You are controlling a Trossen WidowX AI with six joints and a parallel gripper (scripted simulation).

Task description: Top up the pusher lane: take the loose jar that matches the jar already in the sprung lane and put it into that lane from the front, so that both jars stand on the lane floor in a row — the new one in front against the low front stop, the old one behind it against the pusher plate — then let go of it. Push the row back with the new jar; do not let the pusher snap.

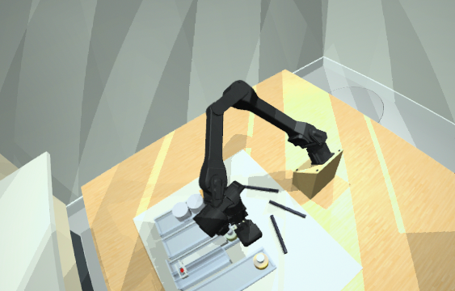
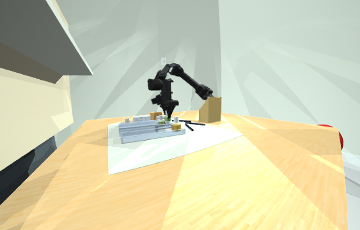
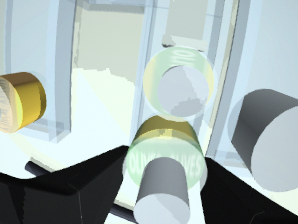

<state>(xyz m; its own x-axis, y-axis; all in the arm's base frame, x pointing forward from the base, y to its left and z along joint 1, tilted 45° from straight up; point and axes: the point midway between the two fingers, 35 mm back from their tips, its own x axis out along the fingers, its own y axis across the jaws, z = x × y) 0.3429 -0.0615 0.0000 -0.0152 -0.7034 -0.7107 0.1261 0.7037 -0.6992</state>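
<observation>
My gripper is shut on a loose jar with a green OLIVES label, an amber base and a grey lid. In the wrist view its base overlaps the near edge of the matching green-labelled jar in the sprung lane. Whether the two touch, and whether the held jar rests on the lane floor, I cannot tell. The pale pusher plate is just behind the lane jar. The low front stop is hidden by the held jar and fingers. In the top view the arm covers the fingertips.
An amber jar stands in the neighbouring lane. Two grey-white jars stand in the far lane; a grey cylinder is close right of the gripper in the wrist view. Several dark bars lie on the white mat.
</observation>
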